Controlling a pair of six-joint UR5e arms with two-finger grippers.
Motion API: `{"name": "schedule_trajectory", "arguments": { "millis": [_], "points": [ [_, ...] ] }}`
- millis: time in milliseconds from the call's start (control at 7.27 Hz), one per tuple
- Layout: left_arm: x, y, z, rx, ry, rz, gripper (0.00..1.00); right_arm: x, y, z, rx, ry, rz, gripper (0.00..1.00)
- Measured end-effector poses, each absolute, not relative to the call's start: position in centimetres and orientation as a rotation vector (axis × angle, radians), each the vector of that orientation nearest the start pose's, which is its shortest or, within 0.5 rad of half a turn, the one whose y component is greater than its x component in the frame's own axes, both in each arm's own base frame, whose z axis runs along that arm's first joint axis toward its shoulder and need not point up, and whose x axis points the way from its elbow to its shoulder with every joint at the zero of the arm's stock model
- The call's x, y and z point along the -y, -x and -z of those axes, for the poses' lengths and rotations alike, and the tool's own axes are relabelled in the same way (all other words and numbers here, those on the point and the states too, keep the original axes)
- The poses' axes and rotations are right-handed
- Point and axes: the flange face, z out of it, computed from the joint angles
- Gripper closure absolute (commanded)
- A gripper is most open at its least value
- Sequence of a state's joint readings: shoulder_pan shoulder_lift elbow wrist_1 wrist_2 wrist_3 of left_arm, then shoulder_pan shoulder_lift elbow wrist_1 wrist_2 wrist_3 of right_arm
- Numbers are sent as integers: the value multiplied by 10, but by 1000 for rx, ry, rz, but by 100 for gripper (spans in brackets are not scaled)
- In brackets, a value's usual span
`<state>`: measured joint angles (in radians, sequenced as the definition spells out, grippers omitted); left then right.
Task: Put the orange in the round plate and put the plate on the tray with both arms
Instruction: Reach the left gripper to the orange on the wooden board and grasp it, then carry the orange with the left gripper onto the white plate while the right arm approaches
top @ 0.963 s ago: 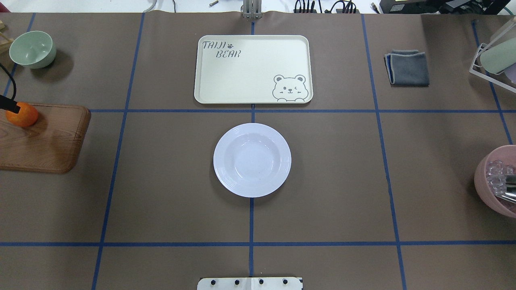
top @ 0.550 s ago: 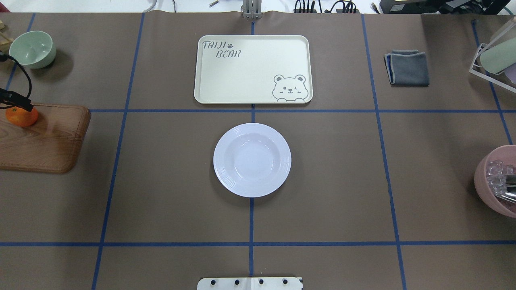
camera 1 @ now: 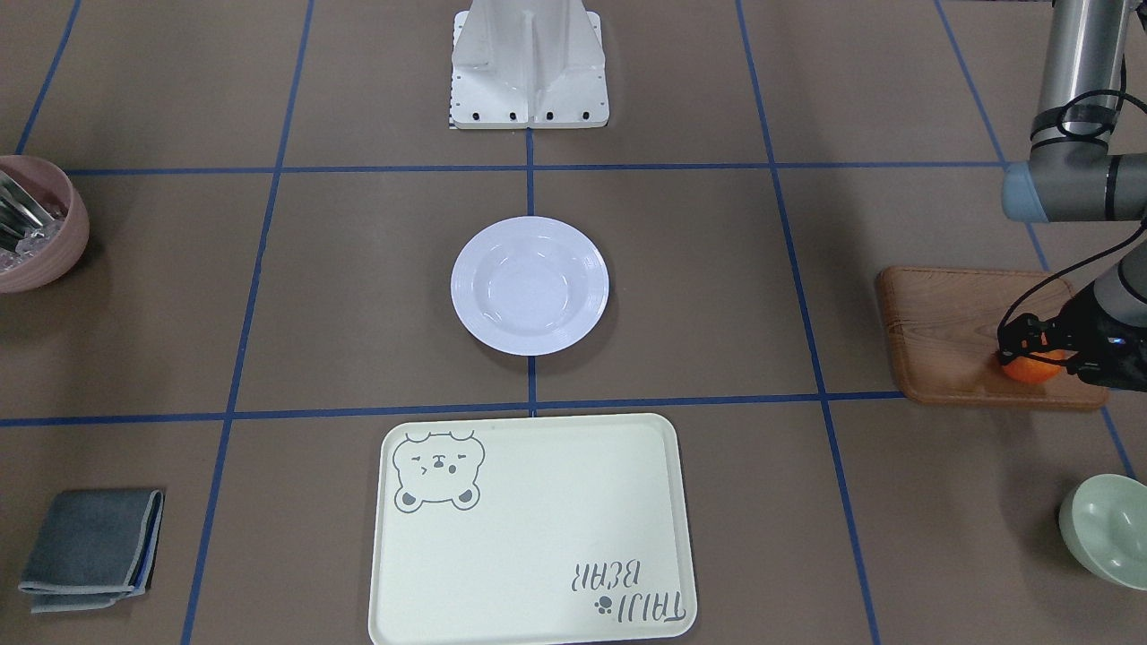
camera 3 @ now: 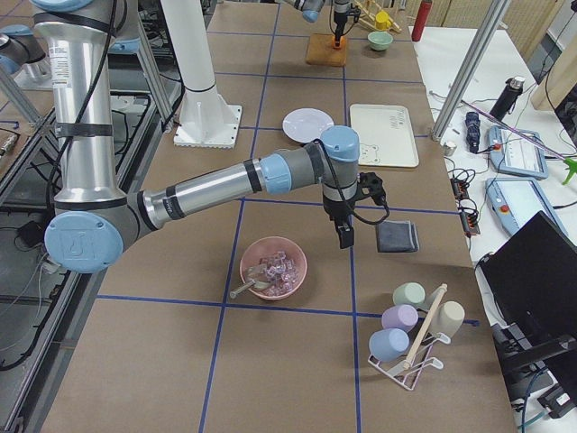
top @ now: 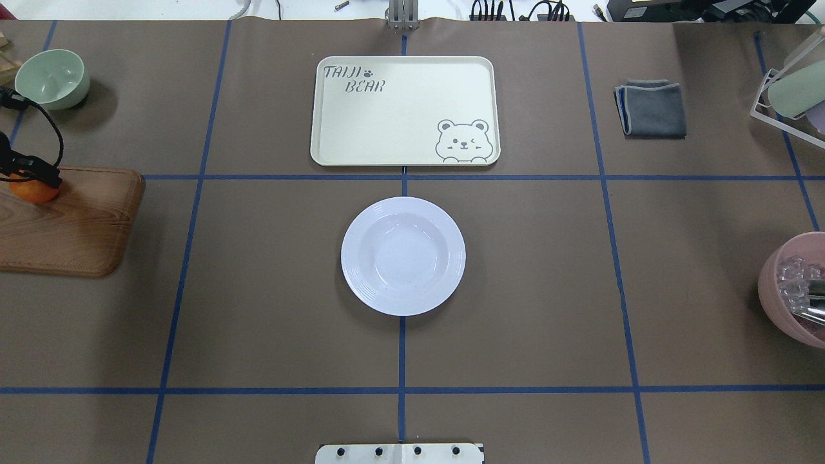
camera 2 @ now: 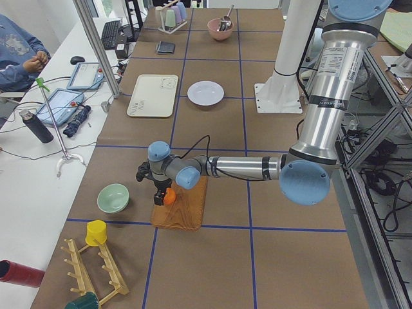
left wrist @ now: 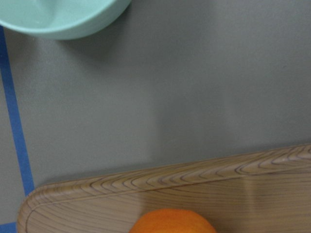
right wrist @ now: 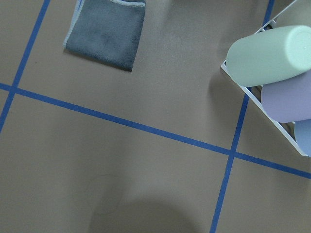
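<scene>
- Sitting on the wooden board (top: pixel 77 225) near its far edge, the orange (top: pixel 35 192) is at the left end of the worktop (top: pixel 258 290).
- Left pincer (camera 1: pixel 1041 351) hangs low over the orange and covers its top; I cannot tell whether it grips.
- Round plate (top: pixel 403 256) lies at mid-worktop, with the tray (top: pixel 405 111) just beyond it and apart from it.
- Right pincer (camera 3: pixel 344 239) hovers near the grey cloth (camera 3: pixel 397 236) at the right; it is wide open.
</scene>
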<state>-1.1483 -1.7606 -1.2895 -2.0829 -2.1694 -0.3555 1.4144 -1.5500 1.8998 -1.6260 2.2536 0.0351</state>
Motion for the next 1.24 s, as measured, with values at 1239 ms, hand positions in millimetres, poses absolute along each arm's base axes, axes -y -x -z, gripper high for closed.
{"name": "schedule_trajectory", "arguments": {
  "millis": [1239],
  "points": [
    [523,-362,-335,-899,31,30,100,514,40,-474,734,-193,165,0]
  ]
}}
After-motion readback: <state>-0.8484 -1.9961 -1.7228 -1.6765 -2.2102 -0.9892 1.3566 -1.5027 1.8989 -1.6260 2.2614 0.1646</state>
